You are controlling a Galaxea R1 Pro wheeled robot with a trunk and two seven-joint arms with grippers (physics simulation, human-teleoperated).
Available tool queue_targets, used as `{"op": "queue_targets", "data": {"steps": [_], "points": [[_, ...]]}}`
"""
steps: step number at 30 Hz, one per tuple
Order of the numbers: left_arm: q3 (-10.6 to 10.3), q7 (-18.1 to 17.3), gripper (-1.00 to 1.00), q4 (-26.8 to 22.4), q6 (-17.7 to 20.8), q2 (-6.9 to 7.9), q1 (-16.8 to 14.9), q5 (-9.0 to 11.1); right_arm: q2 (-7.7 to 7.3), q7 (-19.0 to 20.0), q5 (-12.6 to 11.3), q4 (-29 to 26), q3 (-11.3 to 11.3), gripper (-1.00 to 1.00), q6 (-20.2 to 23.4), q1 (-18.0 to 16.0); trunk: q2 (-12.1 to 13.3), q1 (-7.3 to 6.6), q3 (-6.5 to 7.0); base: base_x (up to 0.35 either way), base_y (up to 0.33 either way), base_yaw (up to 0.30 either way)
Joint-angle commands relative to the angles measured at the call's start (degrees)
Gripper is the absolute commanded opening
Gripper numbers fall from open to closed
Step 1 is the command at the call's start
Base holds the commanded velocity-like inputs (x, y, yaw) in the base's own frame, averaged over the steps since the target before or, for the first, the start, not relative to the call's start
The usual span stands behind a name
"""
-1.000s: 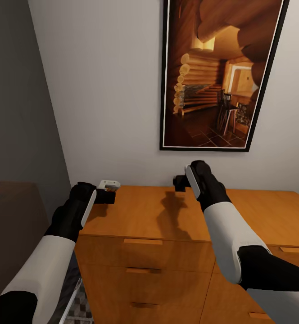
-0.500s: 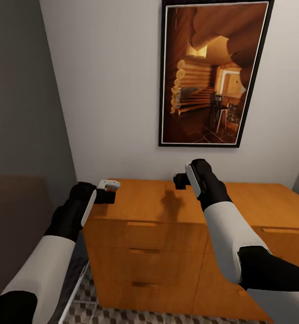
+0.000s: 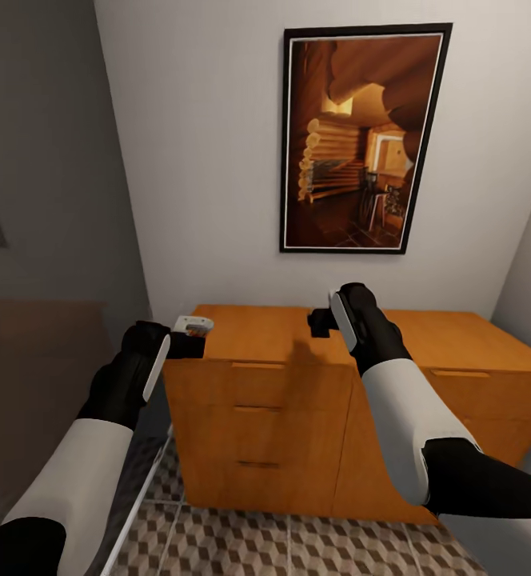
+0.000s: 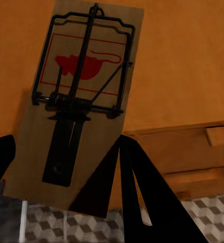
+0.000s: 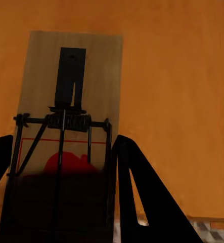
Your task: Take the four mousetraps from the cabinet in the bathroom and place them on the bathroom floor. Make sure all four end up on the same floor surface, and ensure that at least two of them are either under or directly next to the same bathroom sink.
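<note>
A mousetrap (image 4: 76, 111), a brown wooden slab with black wire and a red mouse print, sits between the black fingers (image 4: 134, 182) of my left gripper (image 4: 66, 147), which is shut on it. My right gripper (image 5: 63, 147) is shut on a second mousetrap (image 5: 71, 101). In the head view the left gripper (image 3: 190, 342) hovers by the top left corner of the orange-brown cabinet (image 3: 257, 424). The right gripper (image 3: 320, 322) hangs over the cabinet top. All the drawers I see are closed. The cube-patterned bathroom floor (image 3: 297, 544) shows below the cabinet. The sink is out of view.
A framed picture of a log cabin (image 3: 361, 140) hangs on the white wall above the cabinet. A dark brown surface (image 3: 33, 376) and a grey wall lie to the left. A pale slanted edge (image 3: 137, 504) runs beside my left arm.
The view has pulled back and tilted: the cabinet looks farther off and the floor tiles have come into sight. Both grippers keep their places in the picture, each still holding its mousetrap.
</note>
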Motion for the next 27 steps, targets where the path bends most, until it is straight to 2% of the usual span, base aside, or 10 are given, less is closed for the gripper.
{"op": "queue_targets", "data": {"steps": [1,22,27], "points": [[0.0,-0.5,-1.0,-0.1,0.2,0.0,0.0,-0.7,0.06,-0.2,-0.2,0.0,-0.2,-1.0,0.2,0.0,0.0,-0.04,-0.07,-0.346,0.0,0.0],[0.0,-0.5,-1.0,0.5,0.2,0.03,0.0,-0.5,0.06,-0.2,-0.4,0.8,-0.2,-1.0,0.2,0.3,0.0,-0.04,-0.07,-0.346,0.0,0.0],[0.0,-0.5,-1.0,0.8,0.2,0.05,0.0,-0.5,0.06,-0.1,-0.4,0.8,-0.2,-1.0,0.2,2.2,0.0,-0.04,-0.07,-0.348,0.0,0.0]]}}
